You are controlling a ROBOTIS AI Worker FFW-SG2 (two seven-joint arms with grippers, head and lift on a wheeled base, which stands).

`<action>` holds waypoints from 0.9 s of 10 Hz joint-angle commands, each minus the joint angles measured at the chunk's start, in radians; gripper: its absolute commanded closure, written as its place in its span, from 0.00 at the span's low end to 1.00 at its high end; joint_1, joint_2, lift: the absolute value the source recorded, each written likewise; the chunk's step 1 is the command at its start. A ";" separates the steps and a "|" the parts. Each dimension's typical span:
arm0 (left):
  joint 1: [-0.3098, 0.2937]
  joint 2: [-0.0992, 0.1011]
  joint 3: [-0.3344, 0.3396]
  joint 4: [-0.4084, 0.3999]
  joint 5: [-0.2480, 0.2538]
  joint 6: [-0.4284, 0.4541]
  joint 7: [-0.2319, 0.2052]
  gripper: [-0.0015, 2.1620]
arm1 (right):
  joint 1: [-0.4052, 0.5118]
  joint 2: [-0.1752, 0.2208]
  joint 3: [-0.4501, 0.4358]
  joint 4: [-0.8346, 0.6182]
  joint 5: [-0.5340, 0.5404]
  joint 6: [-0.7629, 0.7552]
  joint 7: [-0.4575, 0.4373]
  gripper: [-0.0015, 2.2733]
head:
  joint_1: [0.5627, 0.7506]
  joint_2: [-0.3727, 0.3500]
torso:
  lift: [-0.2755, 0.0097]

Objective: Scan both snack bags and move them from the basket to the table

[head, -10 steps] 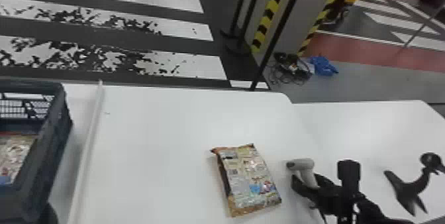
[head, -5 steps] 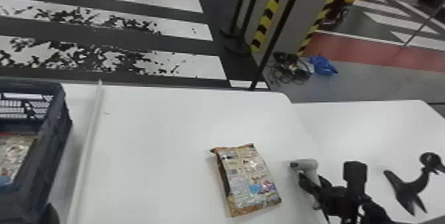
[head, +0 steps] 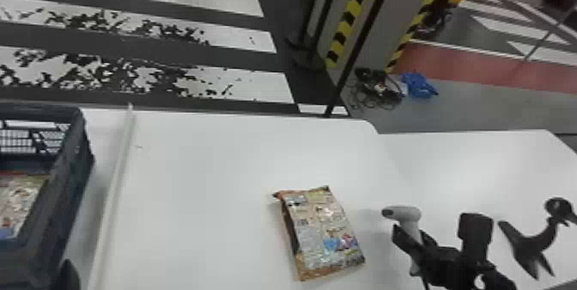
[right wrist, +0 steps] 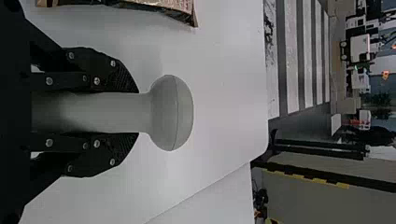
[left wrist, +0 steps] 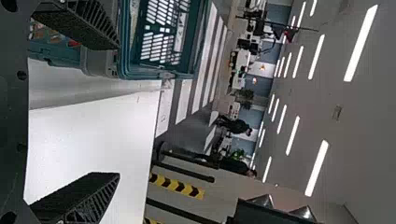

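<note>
My right gripper point(head: 414, 242) is at the table's right part in the head view, shut on the grey scanner point(head: 403, 214). In the right wrist view my right gripper point(right wrist: 135, 113) has a finger on either side of the handle of the scanner point(right wrist: 170, 113). One snack bag point(head: 324, 233) lies flat on the table, left of the scanner. Another bag point(head: 17, 201) lies inside the dark basket point(head: 64, 199) at the far left. A dark part of my left gripper point(head: 68, 276) shows beside the basket at the bottom edge. In the left wrist view my left gripper point(left wrist: 116, 112) stands open and holds nothing.
A black stand point(head: 530, 242) is on the right side of the white table point(head: 193, 207). A raised white strip point(head: 113, 190) runs between the basket and the bag on the table. Dark posts point(head: 365, 40) rise beyond the table's back edge.
The right gripper and the scanner have shifted slightly to the right, away from the bag on the table. The left gripper's visible part has edged a little to the right. Both bags lie as before.
</note>
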 commanded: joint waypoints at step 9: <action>-0.015 0.020 -0.012 0.000 0.010 0.000 0.003 0.01 | 0.135 0.204 0.065 -0.317 -0.023 0.123 -0.066 0.99 | 0.70 0.03 | 0.62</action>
